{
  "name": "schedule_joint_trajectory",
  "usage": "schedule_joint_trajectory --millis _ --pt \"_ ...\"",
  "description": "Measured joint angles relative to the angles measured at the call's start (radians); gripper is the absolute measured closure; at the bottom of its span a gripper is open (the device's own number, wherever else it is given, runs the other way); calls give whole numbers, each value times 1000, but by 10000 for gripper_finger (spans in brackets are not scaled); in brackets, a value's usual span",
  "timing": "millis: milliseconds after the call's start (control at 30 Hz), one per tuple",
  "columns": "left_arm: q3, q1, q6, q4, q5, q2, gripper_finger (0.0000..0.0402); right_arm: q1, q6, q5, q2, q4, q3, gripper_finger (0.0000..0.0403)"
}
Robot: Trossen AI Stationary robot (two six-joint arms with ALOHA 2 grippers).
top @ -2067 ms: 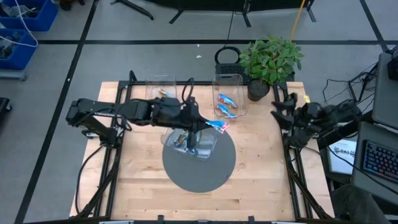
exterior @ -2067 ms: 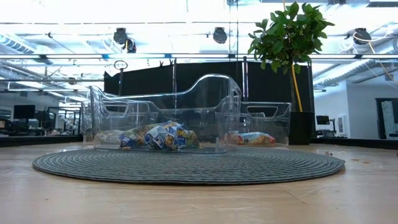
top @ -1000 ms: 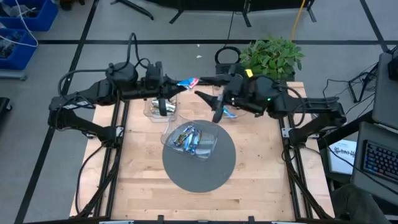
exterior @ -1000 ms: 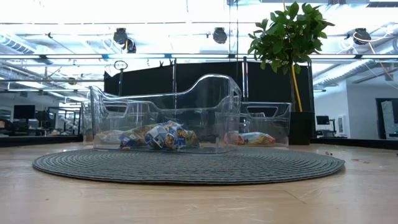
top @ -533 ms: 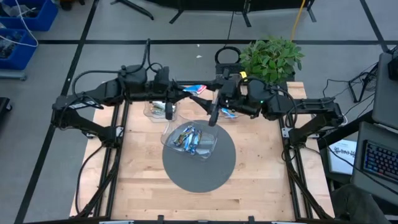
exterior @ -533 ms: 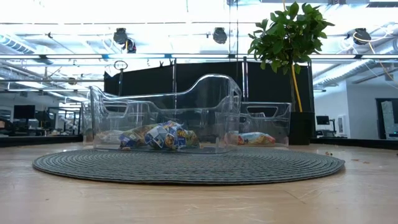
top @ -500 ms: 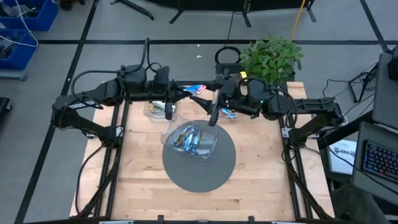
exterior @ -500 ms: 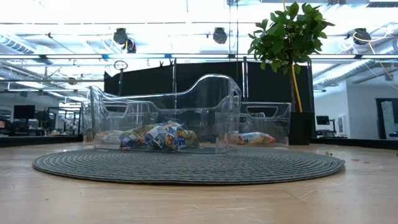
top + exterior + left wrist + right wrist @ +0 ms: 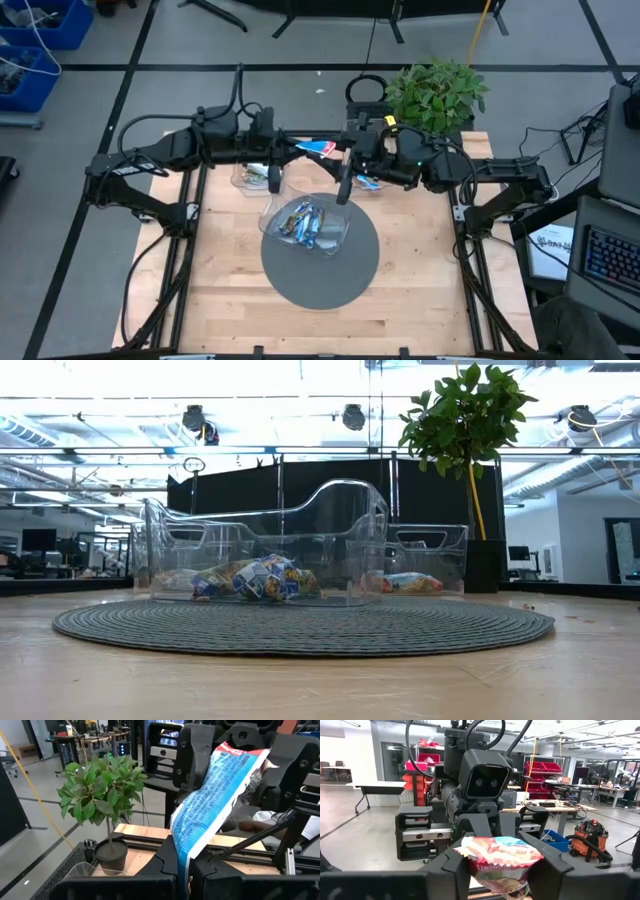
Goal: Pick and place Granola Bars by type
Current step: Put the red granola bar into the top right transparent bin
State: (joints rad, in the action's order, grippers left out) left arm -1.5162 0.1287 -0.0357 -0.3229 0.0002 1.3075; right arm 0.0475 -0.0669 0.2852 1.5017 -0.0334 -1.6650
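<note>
A bright blue granola bar with red and white marks (image 9: 320, 148) hangs in the air above the table's far middle, between my two grippers. My left gripper (image 9: 298, 148) comes from the left and is shut on one end. My right gripper (image 9: 341, 152) faces it from the right and closes around the other end. Several more bars (image 9: 305, 222) lie in a clear bin (image 9: 332, 240) on the round grey mat. Blue bars (image 9: 365, 180) lie in the far right bin, and a bar (image 9: 262, 172) lies in the far left bin. My left gripper (image 9: 184, 862) pinches the bar's left end (image 9: 186, 851) between its two fingers, level, coming from the table's left. The bar is lifted clear and sticks out lengthwise toward the other arm. My right gripper (image 9: 501, 865) has the bar's red-marked right end (image 9: 500, 856) between its fingers (image 9: 455, 865), level from the table's right; the wrapper looks crumpled there.
A potted plant (image 9: 435, 95) stands at the far right corner beside a black basket (image 9: 366, 92). Three clear bins (image 9: 265, 550) stand on the table's middle and far part. The near half of the wooden table (image 9: 300, 320) lies bare.
My left gripper has carried the blue bar from above the table's middle toward the far side, to the table's far middle. My right gripper has come in from the right to meet it, and the bar's free end now sits between its fingers.
</note>
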Motion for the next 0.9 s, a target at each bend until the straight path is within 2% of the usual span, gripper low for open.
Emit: schedule_joint_trajectory --millis 367,600,700,900 --pt "0 0 -3 34 48 0 393 -1 -35 0 -1 -2 0 356" --pt "0 1 -21 36 73 0 391 -1 -67 -2 -1 -1 0 374" --pt "0 0 -39 37 82 0 362 0 -74 -3 -1 -1 0 375" --pt "0 0 -45 37 82 0 273 0 -76 -3 -1 -1 0 378"
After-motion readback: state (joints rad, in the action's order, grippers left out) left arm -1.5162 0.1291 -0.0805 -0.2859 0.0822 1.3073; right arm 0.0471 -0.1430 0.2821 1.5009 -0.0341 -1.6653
